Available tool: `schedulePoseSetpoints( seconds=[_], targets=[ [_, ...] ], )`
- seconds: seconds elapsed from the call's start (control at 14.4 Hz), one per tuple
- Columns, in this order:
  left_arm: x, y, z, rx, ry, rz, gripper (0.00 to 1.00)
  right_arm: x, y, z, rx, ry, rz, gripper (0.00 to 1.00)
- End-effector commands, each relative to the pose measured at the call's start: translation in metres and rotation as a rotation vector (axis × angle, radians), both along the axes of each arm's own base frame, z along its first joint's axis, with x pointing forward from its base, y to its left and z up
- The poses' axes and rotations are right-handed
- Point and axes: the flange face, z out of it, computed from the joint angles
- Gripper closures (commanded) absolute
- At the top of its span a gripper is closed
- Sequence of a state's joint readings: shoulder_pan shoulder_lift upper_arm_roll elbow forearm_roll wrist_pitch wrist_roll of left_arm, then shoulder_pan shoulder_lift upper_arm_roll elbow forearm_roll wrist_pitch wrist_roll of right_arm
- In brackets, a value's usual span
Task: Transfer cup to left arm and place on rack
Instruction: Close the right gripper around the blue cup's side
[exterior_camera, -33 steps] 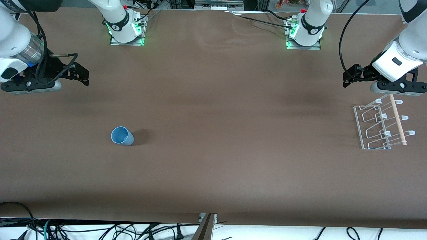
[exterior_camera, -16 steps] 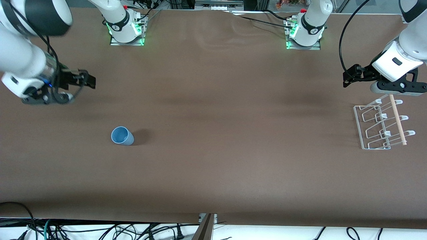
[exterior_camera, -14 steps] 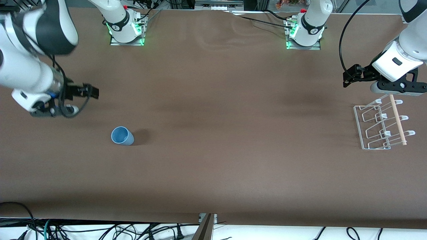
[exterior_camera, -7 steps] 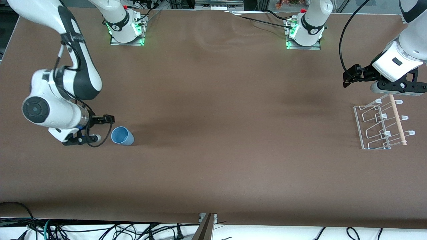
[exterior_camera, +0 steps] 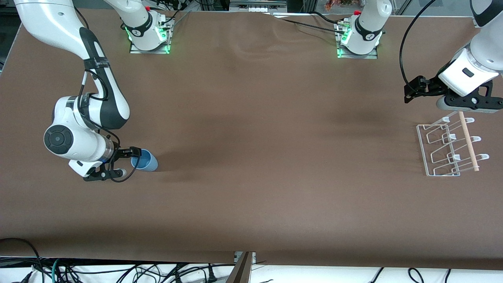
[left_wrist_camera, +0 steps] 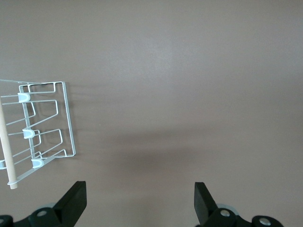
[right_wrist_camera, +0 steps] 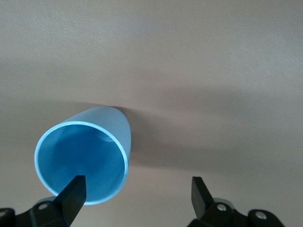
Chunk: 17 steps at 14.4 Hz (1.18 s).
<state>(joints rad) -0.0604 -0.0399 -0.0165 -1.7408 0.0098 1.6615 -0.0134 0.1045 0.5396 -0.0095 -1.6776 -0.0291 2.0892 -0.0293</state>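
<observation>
Two arms work over the brown bench (exterior_camera: 251, 188). One light-blue cup (exterior_camera: 144, 161) stands upright toward the right arm's end of the bench, about midway between the base edge and the front camera's edge. Just beside it is the right gripper (exterior_camera: 131, 161), low over the bench, jaws spread wide with nothing held; in the right wrist view one fingertip (right_wrist_camera: 75, 191) overlaps the rim of the cup (right_wrist_camera: 87, 158), the other stands clear of it. At the left arm's end, the left gripper (exterior_camera: 408, 93) waits above the bench near the wire rack (exterior_camera: 448, 147), jaws wide apart and empty.
</observation>
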Motion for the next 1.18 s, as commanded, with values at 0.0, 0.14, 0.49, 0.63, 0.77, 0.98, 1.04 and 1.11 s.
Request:
schedulePoseSetpoints(
  seconds=[0.0, 0.14, 0.49, 0.63, 0.77, 0.98, 1.04, 1.11],
  targets=[
    [0.003, 0.0, 0.005, -0.009, 0.007, 0.005, 0.0, 0.011, -0.001, -0.021, 0.003, -0.029, 0.012, 0.02],
    [0.003, 0.0, 0.005, -0.009, 0.007, 0.003, 0.0, 0.011, 0.006, -0.045, 0.005, -0.023, 0.009, 0.37],
    [0.003, 0.0, 0.004, -0.009, 0.009, 0.003, 0.0, 0.006, 0.036, -0.062, 0.014, -0.005, -0.096, 0.92],
    [0.003, 0.0, 0.005, -0.011, 0.007, 0.004, 0.0, 0.007, 0.046, -0.057, 0.016, -0.016, -0.106, 1.0],
    [0.002, -0.001, 0.003, -0.021, 0.022, 0.005, 0.0, 0.016, 0.048, -0.04, 0.015, -0.031, -0.155, 1.0],
    [0.0, -0.001, 0.002, -0.02, 0.034, 0.0, 0.0, 0.023, 0.07, -0.001, 0.023, 0.045, -0.234, 1.0],
    [0.0, -0.002, 0.002, -0.023, 0.037, 0.001, 0.0, 0.022, 0.093, 0.016, 0.072, 0.086, -0.295, 1.0],
    [-0.003, -0.006, 0.002, -0.033, 0.054, -0.005, 0.0, 0.018, 0.12, 0.029, 0.122, 0.126, -0.372, 1.0]
  ],
)
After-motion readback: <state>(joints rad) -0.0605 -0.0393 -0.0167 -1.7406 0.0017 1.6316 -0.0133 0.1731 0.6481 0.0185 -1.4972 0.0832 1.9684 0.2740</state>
